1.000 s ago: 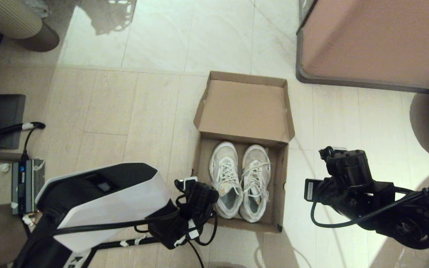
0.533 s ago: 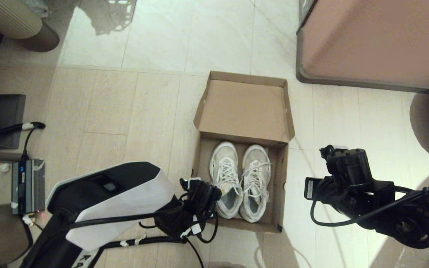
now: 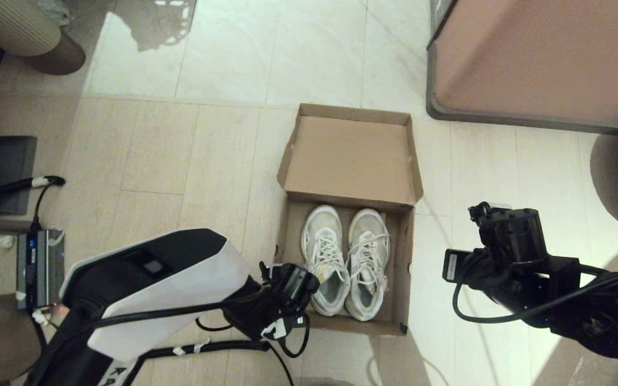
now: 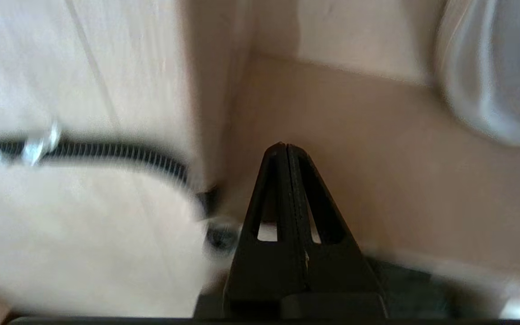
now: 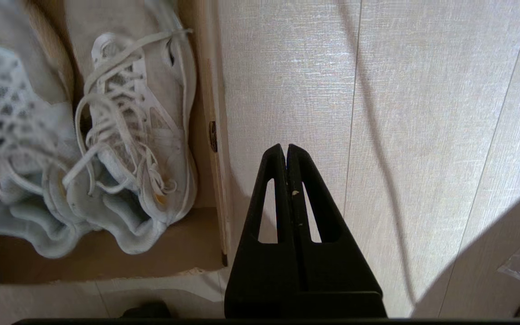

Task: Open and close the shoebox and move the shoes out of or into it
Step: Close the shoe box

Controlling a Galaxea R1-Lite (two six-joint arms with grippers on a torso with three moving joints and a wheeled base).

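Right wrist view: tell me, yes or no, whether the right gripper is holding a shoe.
No. The right gripper is shut on nothing above bare floor, outside the shoebox wall, apart from the sneakers.

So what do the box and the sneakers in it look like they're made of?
The shoebox looks like plain brown cardboard, matte, with thin folded flap edges. The shoes seem to have white and pale grey fabric or mesh uppers, judging by the woven look, with white cord laces; whether any panels are leather or synthetic, the views leave open.
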